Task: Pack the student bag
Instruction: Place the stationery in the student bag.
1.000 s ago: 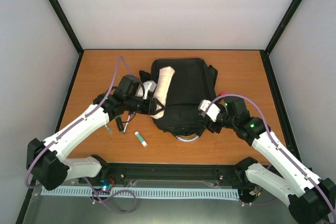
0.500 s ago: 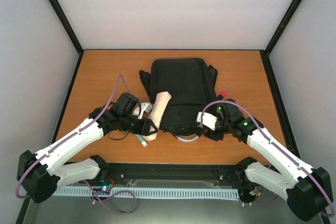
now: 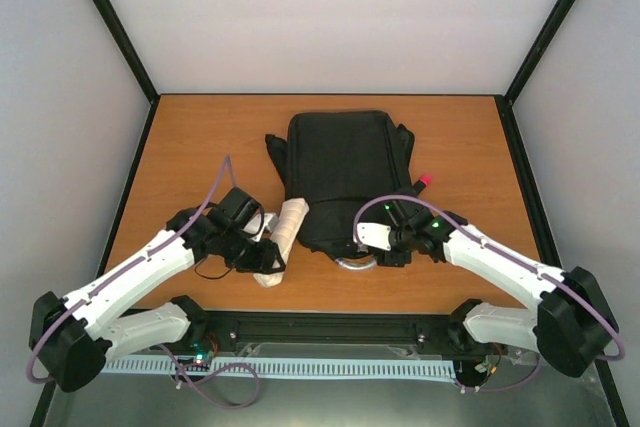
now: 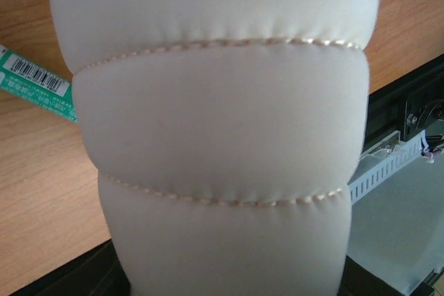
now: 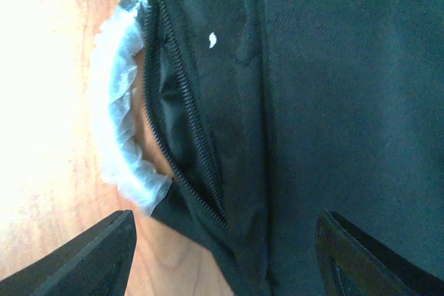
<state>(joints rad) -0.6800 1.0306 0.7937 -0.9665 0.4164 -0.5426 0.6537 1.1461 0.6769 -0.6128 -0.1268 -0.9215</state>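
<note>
One student bag, one white quilted roll, one green-labelled tube, one pink-tipped item.

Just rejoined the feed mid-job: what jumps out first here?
The big black backpack sits at the centre of the table. At its near-left corner, the left gripper clamps a white quilted roll; the right gripper, jaws open, hangs over the bag's zip beside its grey loop handle.
</note>
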